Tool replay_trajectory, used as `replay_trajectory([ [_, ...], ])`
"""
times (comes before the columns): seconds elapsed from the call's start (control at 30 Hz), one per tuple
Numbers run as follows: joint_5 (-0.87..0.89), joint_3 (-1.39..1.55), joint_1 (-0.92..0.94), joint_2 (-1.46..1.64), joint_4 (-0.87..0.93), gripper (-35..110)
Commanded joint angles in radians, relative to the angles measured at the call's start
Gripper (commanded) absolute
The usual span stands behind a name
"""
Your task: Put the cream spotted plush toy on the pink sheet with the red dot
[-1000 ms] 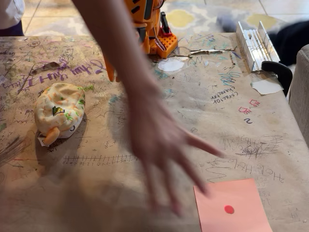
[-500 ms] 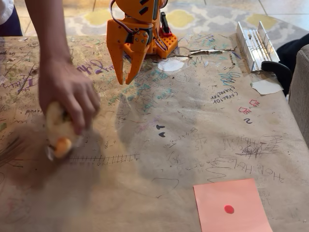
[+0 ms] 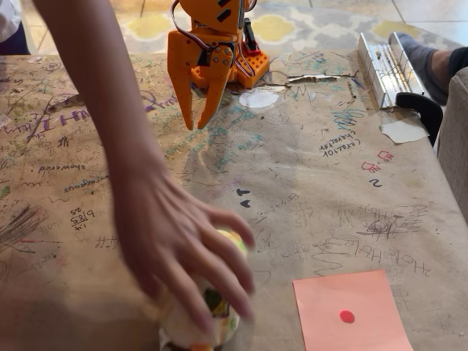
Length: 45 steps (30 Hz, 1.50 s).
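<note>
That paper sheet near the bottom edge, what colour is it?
Salmon pink, with one small red dot near the middle of the pink sheet; clearest in the fixed view.

From my seat the fixed view is lit by soft, even daylight, bright enough that the scribbles on the table read clearly. I see no hard glare, only a pale sheen on the metal rail at the far right. Shadows are weak and diffuse: a broad dim patch lies on the table under the person's hand and forearm, toward the lower left. That hand is smeared by motion blur (the fingers most of all), and the plush toy beneath it is soft too. The orange gripper and the pink sheet look sharp. Straight edges stay straight out to the borders.
</note>
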Motion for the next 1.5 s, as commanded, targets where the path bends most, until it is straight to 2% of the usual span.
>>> replay_trajectory([
  [0.0,-0.002,0.000,-0.014,0.012,0.020,0],
  [0.07,0.032,0.000,-0.018,-0.008,0.003,0],
  [0.2,0.308,-0.002,0.003,-0.009,-0.094,0],
  [0.33,0.571,-0.002,-0.138,0.106,-0.103,0],
  [0.4,0.647,-0.011,-0.190,0.184,-0.095,0],
  [0.57,0.652,-0.003,-0.181,0.181,-0.058,0],
  [0.7,0.534,-0.169,-0.192,0.175,0.140,0],
  [0.77,0.522,-0.377,-0.215,0.018,0.160,0],
  [0.83,0.574,-0.680,-0.229,-0.305,0.147,0],
  [0.9,0.601,-1.042,-0.229,-0.676,0.216,0],
  [1.03,0.529,-1.624,-0.210,-1.220,0.368,0],
  [1.1,0.517,-1.876,-0.198,-1.454,0.391,4],
  [1.27,0.324,-2.235,-0.189,-1.812,0.440,25],
  [1.47,0.259,-2.424,-0.207,-2.085,0.354,28],
])
